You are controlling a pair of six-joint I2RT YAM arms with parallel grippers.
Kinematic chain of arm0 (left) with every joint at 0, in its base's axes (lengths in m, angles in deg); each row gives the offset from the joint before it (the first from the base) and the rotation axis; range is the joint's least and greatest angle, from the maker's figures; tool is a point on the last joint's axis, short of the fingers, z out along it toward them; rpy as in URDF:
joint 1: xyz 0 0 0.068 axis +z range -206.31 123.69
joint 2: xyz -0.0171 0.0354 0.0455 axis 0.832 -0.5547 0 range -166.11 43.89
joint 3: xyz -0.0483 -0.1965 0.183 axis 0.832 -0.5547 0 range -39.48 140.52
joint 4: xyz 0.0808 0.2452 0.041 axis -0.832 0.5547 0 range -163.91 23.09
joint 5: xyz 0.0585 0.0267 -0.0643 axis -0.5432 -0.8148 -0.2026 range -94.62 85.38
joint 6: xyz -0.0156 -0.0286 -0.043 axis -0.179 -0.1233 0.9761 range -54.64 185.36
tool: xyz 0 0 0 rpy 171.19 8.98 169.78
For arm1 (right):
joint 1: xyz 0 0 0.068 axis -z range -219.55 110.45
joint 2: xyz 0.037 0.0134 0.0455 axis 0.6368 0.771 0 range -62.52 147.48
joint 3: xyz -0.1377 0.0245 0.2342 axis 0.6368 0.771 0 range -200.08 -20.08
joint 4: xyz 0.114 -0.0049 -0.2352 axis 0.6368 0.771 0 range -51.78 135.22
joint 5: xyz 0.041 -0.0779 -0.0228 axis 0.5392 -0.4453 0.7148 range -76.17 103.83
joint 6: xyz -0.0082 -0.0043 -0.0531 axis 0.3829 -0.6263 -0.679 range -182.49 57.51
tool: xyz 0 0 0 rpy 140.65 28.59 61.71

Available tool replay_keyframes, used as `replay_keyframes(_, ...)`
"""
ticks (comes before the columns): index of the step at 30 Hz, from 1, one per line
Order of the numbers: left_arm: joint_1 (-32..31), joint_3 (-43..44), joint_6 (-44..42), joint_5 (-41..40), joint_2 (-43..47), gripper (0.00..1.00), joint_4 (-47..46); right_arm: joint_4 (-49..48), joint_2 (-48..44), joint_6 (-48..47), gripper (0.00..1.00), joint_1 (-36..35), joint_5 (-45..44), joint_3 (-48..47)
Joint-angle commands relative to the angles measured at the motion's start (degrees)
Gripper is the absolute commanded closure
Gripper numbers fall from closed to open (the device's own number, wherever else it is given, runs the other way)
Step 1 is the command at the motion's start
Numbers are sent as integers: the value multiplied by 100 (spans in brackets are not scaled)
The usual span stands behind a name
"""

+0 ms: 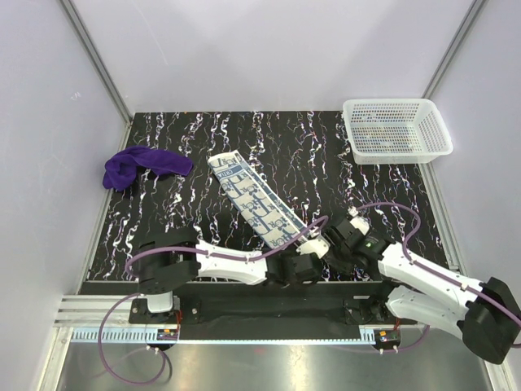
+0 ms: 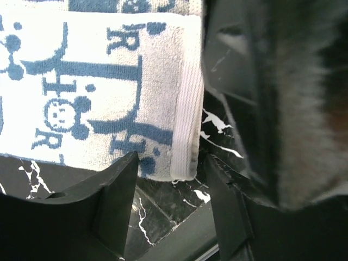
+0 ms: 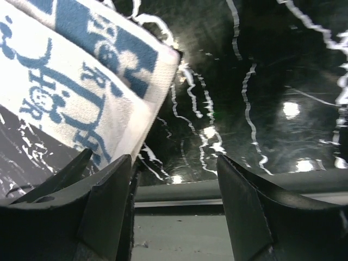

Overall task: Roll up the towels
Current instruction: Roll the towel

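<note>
Both tools open at the near end of the patterned towel; no roll begun.

The patterned towel [image 1: 252,198] lies flat on the tabletop [image 1: 358,183] as a long narrow strip, running diagonally from mid-table to the near edge. It is white with a blue-grey print and a ribbed white hem, and looks folded lengthwise. The left tool [image 1: 312,251] and right tool [image 1: 334,232] sit close together at its near end. Each has its jaws spread and grips nothing. In the left wrist view the hemmed corner lies between the fingers [image 2: 117,204]; in the right wrist view the corner is just beside the left finger. Judged purpose: this placement suits lifting the near end to start the roll. The purple towel [image 1: 142,166] is bunched at the far left, well apart and not rolled. The basket [image 1: 399,152] stands at the far right.
</note>
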Motion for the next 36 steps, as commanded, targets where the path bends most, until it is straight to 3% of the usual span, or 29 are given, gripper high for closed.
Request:
replay_keyframes(1,-20,337,-173,101,-253,46,120,274,-173,76,28,24,-355,-280)
replay_keyframes(3,-2,460,-120,110,-419,55,261,353,-244,93,28,24,-373,-307)
replay_keyframes(4,7,478,-120,145,-481,67,288,397,-314,102,28,24,-382,-342)
replay_keyframes(6,68,566,-120,251,-604,78,349,554,-402,128,28,24,-452,-403)
replay_keyframes(7,94,566,-111,277,-614,89,376,608,-515,129,29,24,-478,-447)
replay_keyframes(11,278,417,-85,531,-509,100,201,968,-806,137,28,24,-741,-632)
replay_keyframes(18,586,478,-155,1761,-166,100,305,1276,-1237,-3,27,24,-900,-1036)
replay_keyframes(24,1385,84,416,3641,124,100,-265,1320,-1360,-117,26,24,-918,-1458)
replay_keyframes(30,2194,-5,408,5617,-244,100,-792,1066,-1466,-310,26,24,-646,-1634)
replay_keyframes(36,2704,-31,609,6629,-570,100,-1406,670,-1317,-627,26,24,-321,-1731)
